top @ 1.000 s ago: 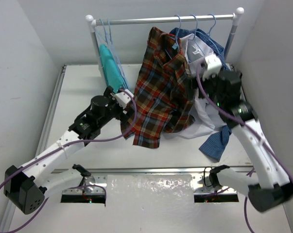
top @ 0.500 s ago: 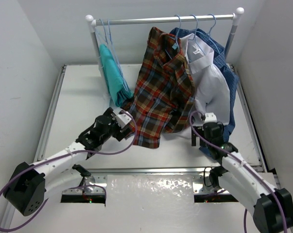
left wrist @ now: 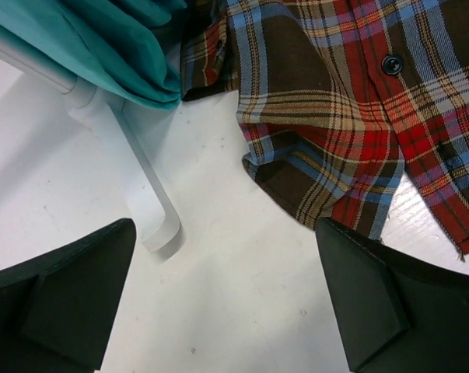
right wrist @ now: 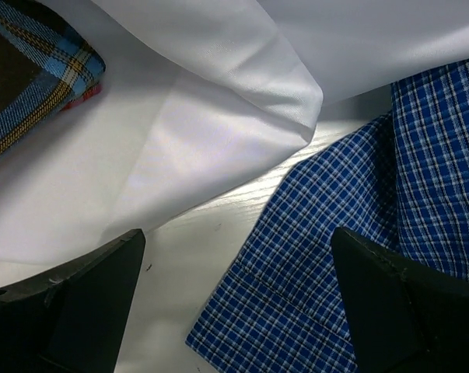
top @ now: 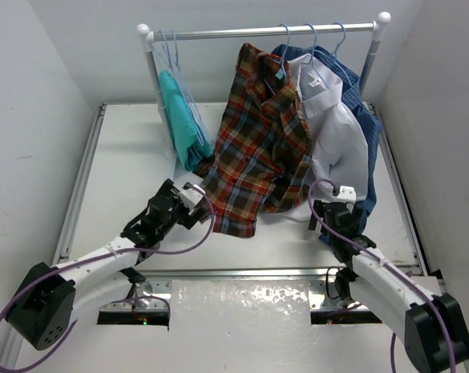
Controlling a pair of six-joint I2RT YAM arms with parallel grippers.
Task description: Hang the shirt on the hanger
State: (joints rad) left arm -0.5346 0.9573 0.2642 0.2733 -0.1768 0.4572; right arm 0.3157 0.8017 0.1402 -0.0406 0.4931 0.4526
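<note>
The plaid shirt (top: 257, 148) hangs on the rail from a pale-blue hanger (top: 283, 68), whose hook goes over the bar; its hem drapes onto the table. My left gripper (top: 189, 202) is low over the table, just left of the hem, and stands open with nothing in it. In the left wrist view the shirt's button edge and hem (left wrist: 335, 116) lie ahead of the open left gripper (left wrist: 225, 233). My right gripper (top: 335, 203) is open and empty below the white shirt. The right wrist view shows the right gripper (right wrist: 238, 237) by the white shirt and the blue checked one, with a plaid corner (right wrist: 24, 70) at the far left.
The clothes rail (top: 218, 33) spans the back, and its white foot (left wrist: 141, 194) is near my left fingers. A teal garment (top: 180, 116) and spare hangers (top: 172, 54) hang at the left. A white shirt (top: 335, 132) and a blue checked shirt (top: 347, 229) hang right of the plaid one.
Both arms have drawn back from the rail toward the near edge. The right arm came down from beside the hanging shirts to just above the table. The shirt hangs as before.
</note>
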